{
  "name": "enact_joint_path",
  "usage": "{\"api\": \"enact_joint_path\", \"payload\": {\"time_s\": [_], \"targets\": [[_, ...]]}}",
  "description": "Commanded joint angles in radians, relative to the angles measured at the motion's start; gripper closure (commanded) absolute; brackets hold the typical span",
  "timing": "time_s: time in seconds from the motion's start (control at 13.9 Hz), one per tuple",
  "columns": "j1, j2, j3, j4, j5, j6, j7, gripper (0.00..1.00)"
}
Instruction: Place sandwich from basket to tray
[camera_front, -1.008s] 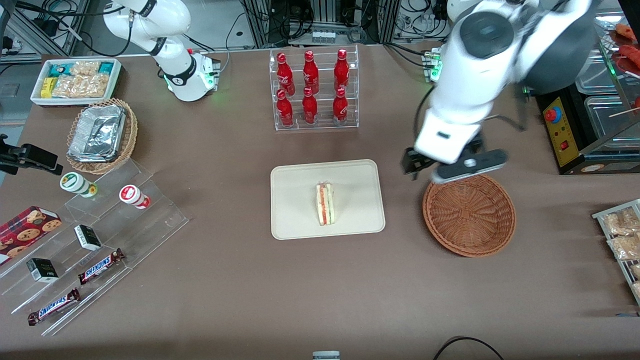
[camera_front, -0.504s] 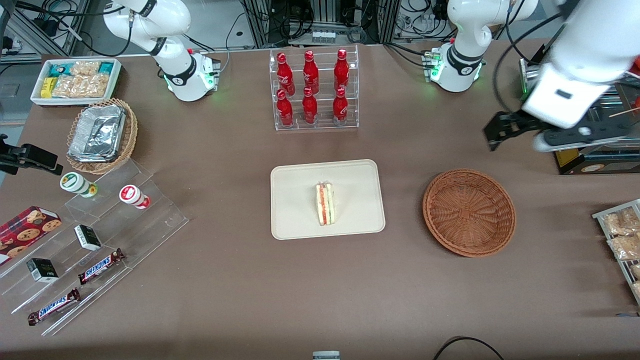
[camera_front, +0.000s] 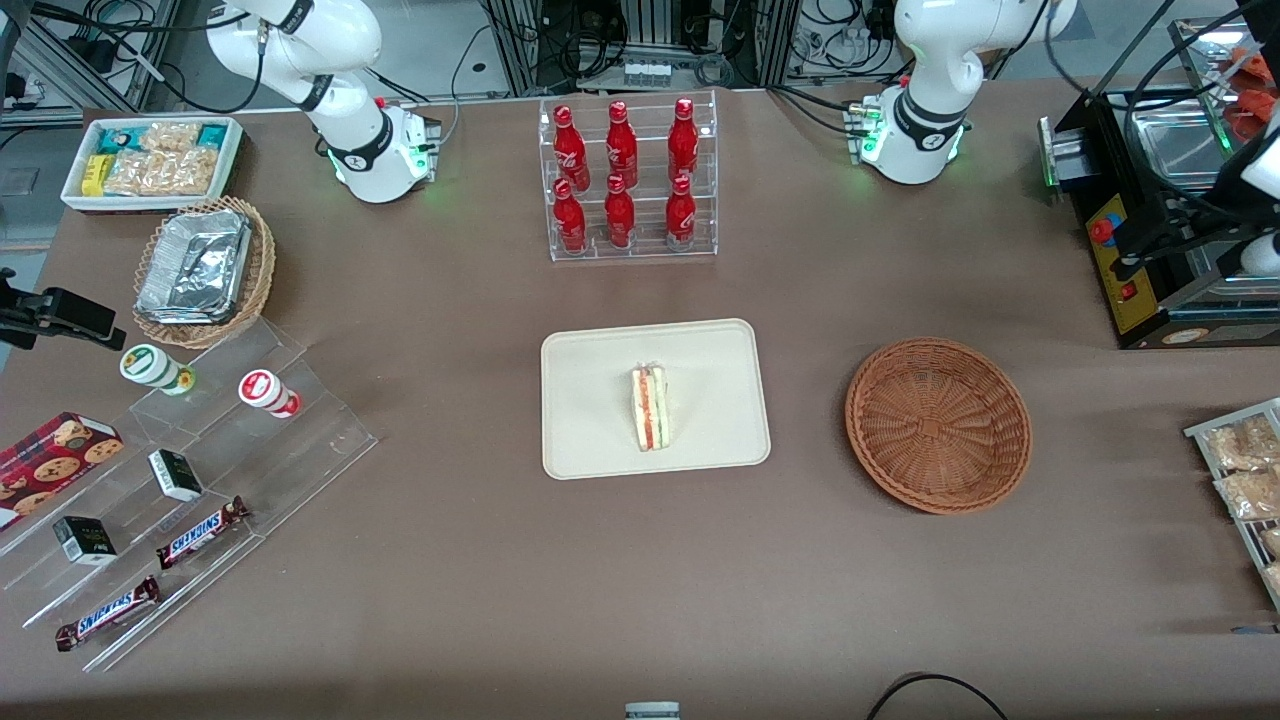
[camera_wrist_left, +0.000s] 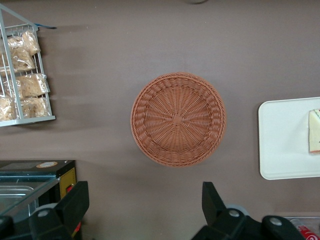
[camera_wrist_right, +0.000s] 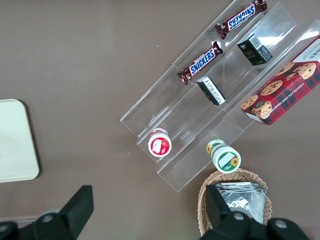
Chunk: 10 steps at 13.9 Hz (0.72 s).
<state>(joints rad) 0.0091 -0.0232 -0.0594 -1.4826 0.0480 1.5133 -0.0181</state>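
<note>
The sandwich (camera_front: 649, 408), a pale wedge with red and green filling, lies on the cream tray (camera_front: 600, 370) in the middle of the table. Its edge (camera_wrist_left: 314, 131) and the tray's rim (camera_wrist_left: 282, 145) also show in the left wrist view. The reddish-brown wicker basket (camera_front: 938, 425) sits beside the tray, toward the working arm's end, and holds nothing (camera_wrist_left: 178, 119). My left gripper (camera_wrist_left: 144, 192) hangs high above bare table next to the basket. It is open, its black fingers (camera_wrist_left: 80, 195) wide apart with nothing between them. Only part of the arm (camera_front: 1262, 170) shows in the front view.
A black machine (camera_front: 1150, 250) and a wire rack of snack packets (camera_front: 1240, 470) stand at the working arm's end. A clear rack of red bottles (camera_front: 625, 180) stands farther from the front camera than the tray. Stepped acrylic shelves (camera_front: 180, 480) with candy bars lie toward the parked arm's end.
The left arm has swung from above the basket's rim toward the working arm's end of the table, nearly leaving the front view. Sandwich, tray and basket have not moved.
</note>
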Motion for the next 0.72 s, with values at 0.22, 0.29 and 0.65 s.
{"api": "enact_joint_path", "payload": {"time_s": [0.22, 0.29, 0.65], "targets": [[-0.008, 0.003, 0.003, 0.004, 0.0, 0.019, 0.006, 0.0], [-0.006, 0.005, 0.003, 0.004, 0.0, 0.018, 0.003, 0.0], [-0.005, 0.014, 0.004, 0.007, -0.011, 0.016, 0.012, 0.0]]}}
